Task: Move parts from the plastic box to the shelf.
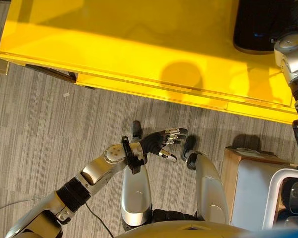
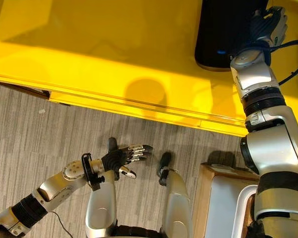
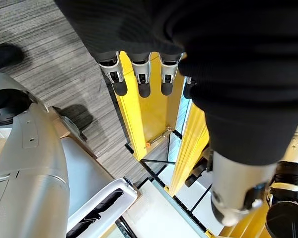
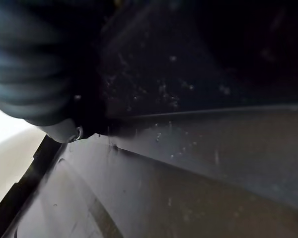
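left hand (image 1: 164,141) spread open above floor (image 1: 49,139)

No readable text, label, number or sign on anything in view.

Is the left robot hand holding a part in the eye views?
No, the left robot hand hangs open above the grey floor, fingers straight and nothing in them.

Dark plastic box (image 2: 223,34) on the yellow shelf (image 2: 114,59), far right end.
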You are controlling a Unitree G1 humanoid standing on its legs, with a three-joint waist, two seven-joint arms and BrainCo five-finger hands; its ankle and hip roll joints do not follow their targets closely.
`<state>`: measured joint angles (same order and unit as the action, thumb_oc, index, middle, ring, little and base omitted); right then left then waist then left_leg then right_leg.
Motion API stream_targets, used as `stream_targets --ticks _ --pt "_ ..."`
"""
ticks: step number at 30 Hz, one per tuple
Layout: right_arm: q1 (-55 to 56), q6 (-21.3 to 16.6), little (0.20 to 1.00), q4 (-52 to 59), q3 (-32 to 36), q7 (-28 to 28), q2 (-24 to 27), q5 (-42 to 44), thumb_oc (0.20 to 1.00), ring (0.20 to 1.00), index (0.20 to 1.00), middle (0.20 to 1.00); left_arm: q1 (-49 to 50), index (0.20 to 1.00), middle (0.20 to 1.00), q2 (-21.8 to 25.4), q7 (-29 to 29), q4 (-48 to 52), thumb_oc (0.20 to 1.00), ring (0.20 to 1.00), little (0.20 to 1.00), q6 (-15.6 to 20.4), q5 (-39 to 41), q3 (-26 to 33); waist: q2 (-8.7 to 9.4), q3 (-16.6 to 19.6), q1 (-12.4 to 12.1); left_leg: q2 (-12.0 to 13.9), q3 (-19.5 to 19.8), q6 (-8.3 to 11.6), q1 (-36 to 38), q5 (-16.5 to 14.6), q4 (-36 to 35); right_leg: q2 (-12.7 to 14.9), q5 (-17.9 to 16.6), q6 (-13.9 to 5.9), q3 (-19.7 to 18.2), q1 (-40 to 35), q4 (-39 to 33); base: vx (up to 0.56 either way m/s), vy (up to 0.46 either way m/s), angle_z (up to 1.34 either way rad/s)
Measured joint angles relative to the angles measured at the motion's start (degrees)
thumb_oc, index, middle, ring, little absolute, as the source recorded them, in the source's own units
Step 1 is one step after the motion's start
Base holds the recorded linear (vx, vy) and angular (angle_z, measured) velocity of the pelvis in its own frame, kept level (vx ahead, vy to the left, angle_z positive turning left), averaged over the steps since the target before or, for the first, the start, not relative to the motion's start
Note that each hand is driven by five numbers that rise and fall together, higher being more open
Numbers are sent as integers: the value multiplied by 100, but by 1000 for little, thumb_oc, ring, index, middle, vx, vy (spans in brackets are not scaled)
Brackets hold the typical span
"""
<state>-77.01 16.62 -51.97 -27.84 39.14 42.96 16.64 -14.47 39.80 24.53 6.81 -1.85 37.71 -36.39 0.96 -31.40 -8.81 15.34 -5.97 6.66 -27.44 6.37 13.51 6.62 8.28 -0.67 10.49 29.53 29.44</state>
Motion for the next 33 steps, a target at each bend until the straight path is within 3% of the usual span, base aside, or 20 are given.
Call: stream_targets --ticks 33 --pt "1 39 200 -46 34 153 -3 -235 200 200 200 200 181 1000 1000 2 62 0 1000 1000 1000 4 -9 161 -26 3 -17 -76 -9 -19 -421 -32 161 159 166 60 -67 601 465 0 -1 0"
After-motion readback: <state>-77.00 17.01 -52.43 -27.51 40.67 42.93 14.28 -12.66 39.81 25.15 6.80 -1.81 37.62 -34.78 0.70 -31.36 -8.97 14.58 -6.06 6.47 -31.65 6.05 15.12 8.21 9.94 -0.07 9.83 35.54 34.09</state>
